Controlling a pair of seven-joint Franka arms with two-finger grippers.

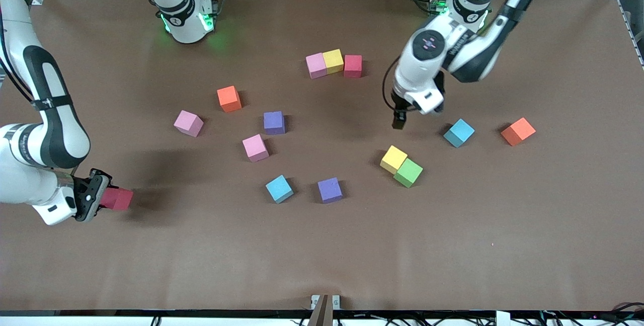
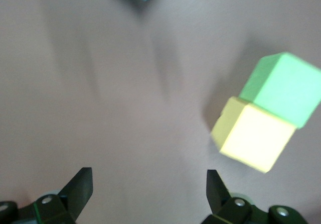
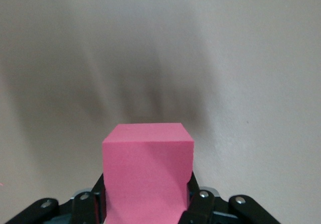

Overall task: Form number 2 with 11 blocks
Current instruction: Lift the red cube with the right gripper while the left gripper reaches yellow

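Your right pincer sits low over the brown paper-covered bench at the right arm's end, and its fingers are clamped on a small matte red cube; in the right wrist view that cube fills the space between the finger pads, with bare bench under it.

Your left pincer hangs in the air with its fingers spread as wide as they go and nothing between them. It is over bare bench, and a matte yellow cube touching a matte green cube lies just past its fingertips, nearer the front camera. The left wrist view shows the same pair, yellow against green, off to one side of the open fingers. A light blue cube sits near this pincer toward the left arm's end, and an orange cube lies farther out the same way.

The start of the number 2 lies farther from the camera than the left pincer: a row of pink cube, second yellow cube and second red cube; the pink and yellow touch, the red has a slight gap.

Between your two pincers you have loose cubes: another orange one, two pink, two purple and a second light blue, all apart from one another.
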